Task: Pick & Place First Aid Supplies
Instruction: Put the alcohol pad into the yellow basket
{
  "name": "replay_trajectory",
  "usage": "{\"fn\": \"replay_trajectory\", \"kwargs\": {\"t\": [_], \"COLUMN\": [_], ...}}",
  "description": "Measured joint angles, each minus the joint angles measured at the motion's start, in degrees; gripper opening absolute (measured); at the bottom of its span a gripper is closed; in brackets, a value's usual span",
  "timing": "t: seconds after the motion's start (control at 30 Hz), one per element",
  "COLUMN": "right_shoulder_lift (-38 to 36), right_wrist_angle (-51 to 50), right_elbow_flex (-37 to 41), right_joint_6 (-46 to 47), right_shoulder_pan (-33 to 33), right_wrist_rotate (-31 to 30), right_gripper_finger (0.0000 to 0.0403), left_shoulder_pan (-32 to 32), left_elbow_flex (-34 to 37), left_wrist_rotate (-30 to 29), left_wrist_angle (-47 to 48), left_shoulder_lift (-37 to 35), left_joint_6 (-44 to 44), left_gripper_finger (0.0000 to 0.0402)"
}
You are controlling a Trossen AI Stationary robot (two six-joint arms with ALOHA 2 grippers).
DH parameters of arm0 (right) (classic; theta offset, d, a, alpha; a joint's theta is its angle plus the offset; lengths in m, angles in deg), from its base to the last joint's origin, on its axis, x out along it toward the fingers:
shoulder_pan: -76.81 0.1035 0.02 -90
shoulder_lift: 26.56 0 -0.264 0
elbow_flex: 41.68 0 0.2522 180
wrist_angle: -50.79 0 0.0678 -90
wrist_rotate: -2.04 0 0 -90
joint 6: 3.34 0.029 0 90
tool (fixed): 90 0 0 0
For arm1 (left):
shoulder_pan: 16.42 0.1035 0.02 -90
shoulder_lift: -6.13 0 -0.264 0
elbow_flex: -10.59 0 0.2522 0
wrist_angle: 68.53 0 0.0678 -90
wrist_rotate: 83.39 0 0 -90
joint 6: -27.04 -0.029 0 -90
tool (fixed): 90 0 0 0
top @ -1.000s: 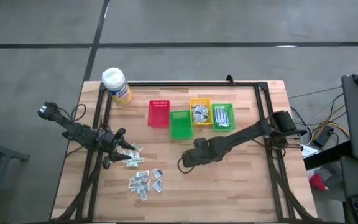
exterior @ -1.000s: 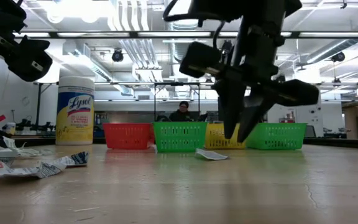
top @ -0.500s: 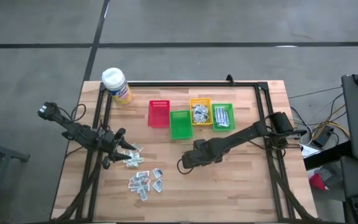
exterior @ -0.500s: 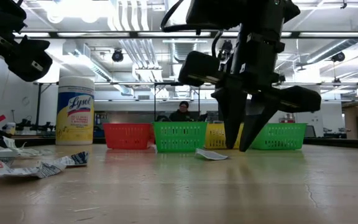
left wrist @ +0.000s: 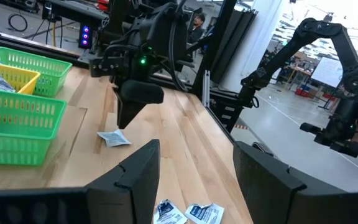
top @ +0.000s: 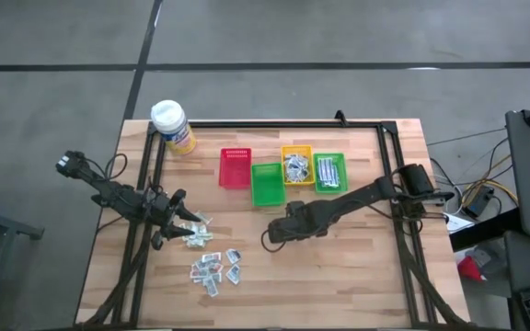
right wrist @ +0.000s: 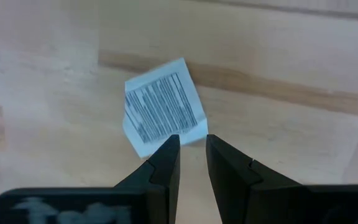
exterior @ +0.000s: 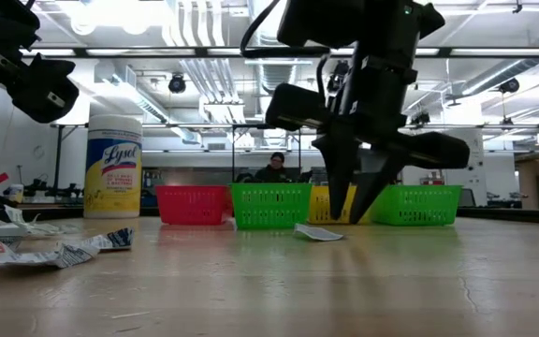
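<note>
A single white first aid packet (right wrist: 163,109) with printed lines lies flat on the wood table, also seen in the low view (exterior: 318,232). My right gripper (right wrist: 191,155) hangs just above its near edge, pointing steeply down. Its fingers are a narrow gap apart with nothing between them, and its tips (exterior: 346,219) stay clear of the tabletop. More first aid supplies lie loose on the table's left (top: 214,268). My left gripper (top: 175,219) waits level beside them, open and empty.
Along the far middle stand a red bin (top: 236,167), a green bin (top: 267,184), a yellow bin (top: 296,165) with silvery packets and another green bin (top: 329,173) with strips. A yellow wipes canister (top: 172,126) stands far left. A black frame (top: 389,147) borders the table.
</note>
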Motion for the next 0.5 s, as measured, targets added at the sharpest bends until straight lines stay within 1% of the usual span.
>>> {"fn": "replay_trajectory", "kwargs": {"t": [0.5], "right_shoulder_lift": [0.74], "right_wrist_angle": [0.38], "right_elbow_flex": [0.88], "right_joint_6": [0.63], "right_shoulder_pan": [-0.53], "right_wrist_rotate": [1.07], "right_gripper_finger": [0.0077], "left_shoulder_pan": [0.01], "left_elbow_flex": [0.00], "left_wrist_rotate": [0.00], "left_wrist_angle": [0.00], "left_shoulder_lift": [0.00], "left_joint_6": [0.10], "left_gripper_finger": [0.0197]}}
